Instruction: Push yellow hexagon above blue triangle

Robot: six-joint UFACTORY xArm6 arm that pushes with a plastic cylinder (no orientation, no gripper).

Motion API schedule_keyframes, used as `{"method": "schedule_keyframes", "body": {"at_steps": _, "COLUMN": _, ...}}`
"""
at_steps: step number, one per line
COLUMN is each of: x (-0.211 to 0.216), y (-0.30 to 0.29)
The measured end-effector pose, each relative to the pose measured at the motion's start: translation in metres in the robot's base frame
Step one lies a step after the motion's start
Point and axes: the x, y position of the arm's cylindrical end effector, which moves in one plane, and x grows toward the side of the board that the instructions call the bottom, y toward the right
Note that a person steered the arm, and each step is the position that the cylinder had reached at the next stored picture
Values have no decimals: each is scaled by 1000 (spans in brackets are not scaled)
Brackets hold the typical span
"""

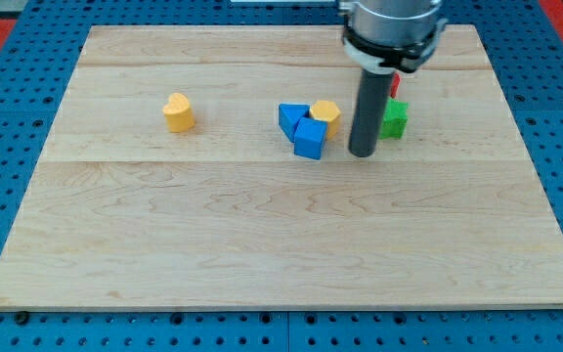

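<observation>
While the yellow hexagon (325, 111) sits just to the view's left of my tip (362, 153), a small gap shows between them, so the tip touches no block. No jaws exist on this straight dark rod, which holds nothing. It stands upright from the view's top. Touching the hexagon are the blue triangle (290, 117) and a blue cube (310, 138). Behind the rod lie a green block (394, 118) and a red block (395, 84). A yellow heart (178, 111) rests apart on the wooden board (262, 235).
</observation>
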Motion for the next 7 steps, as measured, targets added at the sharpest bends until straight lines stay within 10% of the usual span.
{"method": "schedule_keyframes", "body": {"at_steps": 7, "x": -64, "y": -60}}
